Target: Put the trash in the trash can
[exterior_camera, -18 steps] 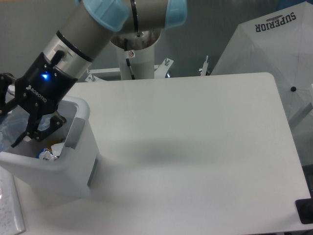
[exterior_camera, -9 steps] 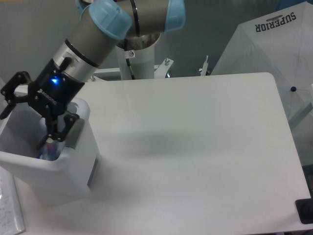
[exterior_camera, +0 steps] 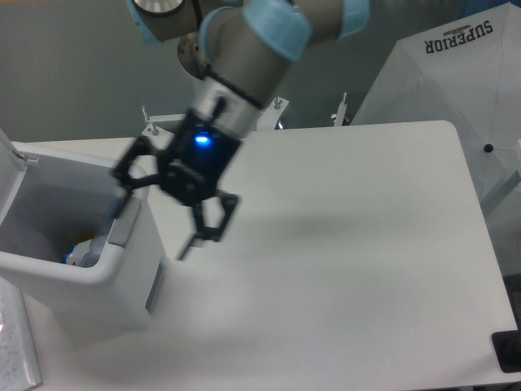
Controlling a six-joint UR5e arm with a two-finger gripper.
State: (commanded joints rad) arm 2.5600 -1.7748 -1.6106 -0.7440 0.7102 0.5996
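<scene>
The white-grey trash can (exterior_camera: 122,281) stands at the table's left front corner, its lid (exterior_camera: 10,175) hinged up at the left. Inside it, low against the near wall, the clear bluish bottle (exterior_camera: 81,254) shows only in part. My gripper (exterior_camera: 159,216) is motion-blurred just right of the can, above the table. Its fingers (exterior_camera: 203,228) are spread open and hold nothing.
A white table (exterior_camera: 342,244) fills the view. The robot's white base post (exterior_camera: 232,102) stands at the back edge. A white cover marked SUPERIOR (exterior_camera: 456,73) is at the far right. A black object (exterior_camera: 506,352) sits at the front right corner.
The gripper has moved away from above the trash can and swung right over the table, open and empty. The bottle stays inside the can.
</scene>
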